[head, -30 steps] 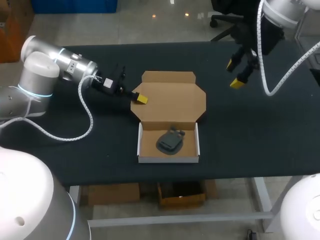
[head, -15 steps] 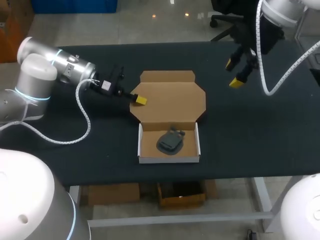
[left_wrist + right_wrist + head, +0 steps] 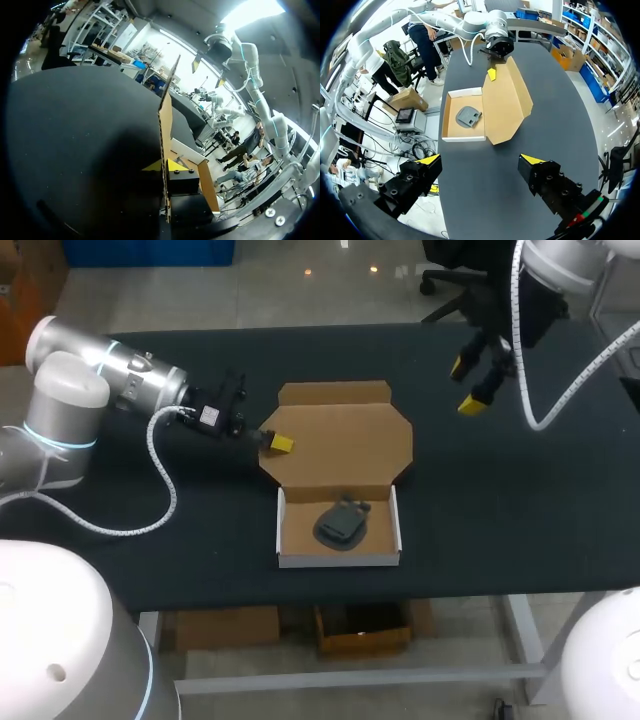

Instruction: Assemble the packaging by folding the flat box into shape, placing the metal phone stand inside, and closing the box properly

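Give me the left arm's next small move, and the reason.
Probably lift the left edge of the lid and swing it toward the tray. The left tool pinches that edge, the phone stand already lies in the tray, and the lid is open, lying back.

The box (image 3: 340,445) was plain brown cardboard, matt on its inner faces, with white outer walls around the tray. The phone stand (image 3: 341,523) looked like dark grey metal with a dull, smooth finish. The worktop (image 3: 500,500) was black and matt. The left claw (image 3: 277,443) and right claw (image 3: 467,386) had smooth yellow tips on black bodies. The left arm (image 3: 130,375) had a silvery, softly glossy shell.
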